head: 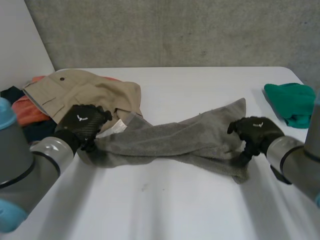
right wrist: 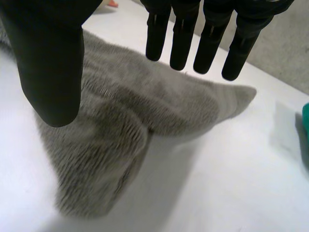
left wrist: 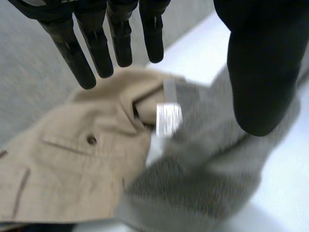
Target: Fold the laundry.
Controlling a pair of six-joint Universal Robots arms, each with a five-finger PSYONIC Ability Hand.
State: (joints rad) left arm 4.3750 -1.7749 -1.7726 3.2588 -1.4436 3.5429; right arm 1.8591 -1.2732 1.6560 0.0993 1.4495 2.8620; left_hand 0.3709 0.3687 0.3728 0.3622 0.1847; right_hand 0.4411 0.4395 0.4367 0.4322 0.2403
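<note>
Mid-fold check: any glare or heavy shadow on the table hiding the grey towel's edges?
Head view: even light, no glare on the white table, and the grey towel stands out dark against it. Left wrist view: the white label shows bright beside the tan garment. Right wrist view: only a soft shadow on the table beside the towel's fold.

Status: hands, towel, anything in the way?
Left hand open over one end of grey towel, right hand open over the other. Towel bunched, unfolded. Khaki garment touching it.
</note>
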